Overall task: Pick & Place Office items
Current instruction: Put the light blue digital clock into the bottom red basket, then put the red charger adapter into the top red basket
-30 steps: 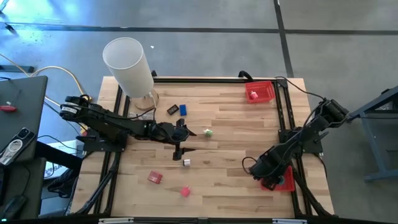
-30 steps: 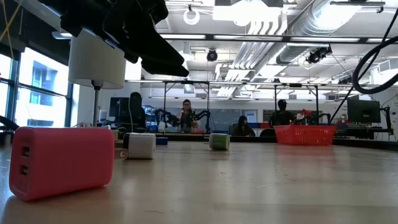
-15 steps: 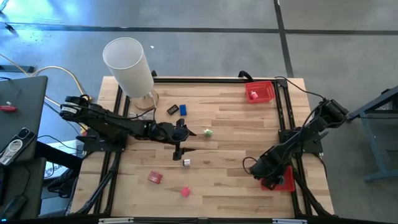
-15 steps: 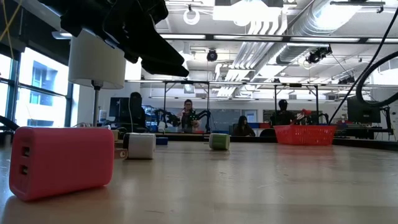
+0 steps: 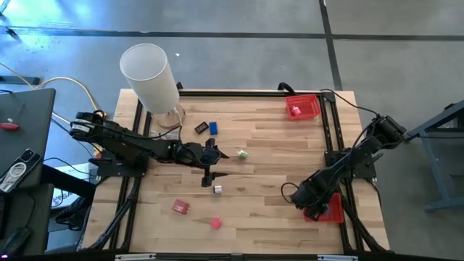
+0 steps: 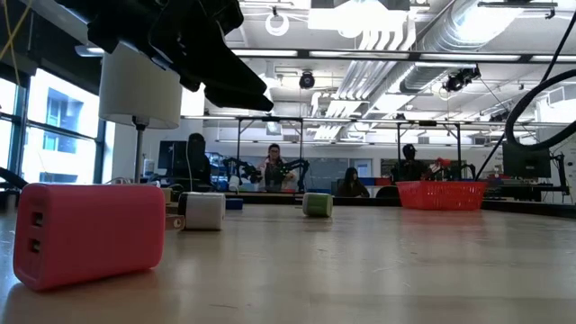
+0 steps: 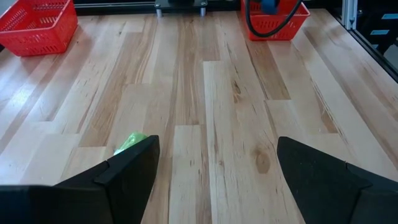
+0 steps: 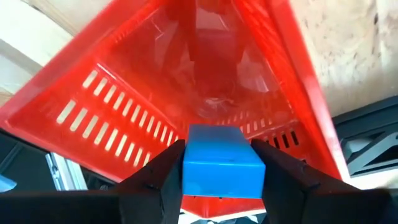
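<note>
Jaws: right gripper (image 8: 216, 180) clasps a blue block (image 8: 222, 163) over the near red tray (image 8: 124, 106), fingers flanking both its sides; left gripper (image 7: 211, 180) spread wide and empty above mid-table. Wooden table (image 5: 268, 152); tall white cylinder (image 5: 148, 76); far red tray (image 5: 303, 106); red charger block (image 5: 180, 207); black piece (image 5: 201, 128); blue piece (image 5: 213, 127); pink piece (image 5: 216, 223); white cube (image 5: 217, 190); green cube (image 5: 243, 154). Risk: if let go off-centre, the block might strike the rim and bounce out.
</note>
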Controlling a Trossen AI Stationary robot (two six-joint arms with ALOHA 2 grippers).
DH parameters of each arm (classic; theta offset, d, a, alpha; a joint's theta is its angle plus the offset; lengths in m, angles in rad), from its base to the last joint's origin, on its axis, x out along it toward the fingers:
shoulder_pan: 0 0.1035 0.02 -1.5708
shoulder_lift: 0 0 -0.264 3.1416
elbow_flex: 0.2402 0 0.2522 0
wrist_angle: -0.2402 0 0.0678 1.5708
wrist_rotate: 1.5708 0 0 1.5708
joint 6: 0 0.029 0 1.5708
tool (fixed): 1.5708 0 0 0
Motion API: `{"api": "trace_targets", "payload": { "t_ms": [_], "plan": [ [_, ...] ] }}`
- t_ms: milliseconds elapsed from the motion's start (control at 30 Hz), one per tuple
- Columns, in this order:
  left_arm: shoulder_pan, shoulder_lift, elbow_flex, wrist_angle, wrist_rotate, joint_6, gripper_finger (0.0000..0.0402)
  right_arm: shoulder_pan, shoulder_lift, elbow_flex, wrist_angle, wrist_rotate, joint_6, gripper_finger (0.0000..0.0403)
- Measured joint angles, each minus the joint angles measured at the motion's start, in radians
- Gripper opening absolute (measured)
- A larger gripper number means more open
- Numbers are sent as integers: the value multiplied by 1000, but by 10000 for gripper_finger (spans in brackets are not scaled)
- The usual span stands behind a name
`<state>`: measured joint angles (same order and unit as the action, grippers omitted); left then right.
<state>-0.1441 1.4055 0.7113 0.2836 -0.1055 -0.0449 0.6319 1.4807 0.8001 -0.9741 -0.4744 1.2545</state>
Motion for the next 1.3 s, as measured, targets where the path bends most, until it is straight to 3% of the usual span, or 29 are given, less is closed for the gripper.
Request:
{"api": "trace_targets", "payload": {
  "t_ms": [500, 800, 1000, 1300],
  "plan": [
    [0, 0, 0, 0, 0, 0, 317, -25, 0, 0, 11, 4, -14, 178],
    [0, 0, 0, 0, 0, -12, 317, -85, 0, 0, 14, -3, -2, 208],
    [0, 0, 0, 0, 0, -13, 317, -116, 0, 0, 23, -56, -34, 228],
    [0, 0, 0, 0, 0, -11, 317, -118, -1, 1, 22, -152, -107, 225]
  ]
}}
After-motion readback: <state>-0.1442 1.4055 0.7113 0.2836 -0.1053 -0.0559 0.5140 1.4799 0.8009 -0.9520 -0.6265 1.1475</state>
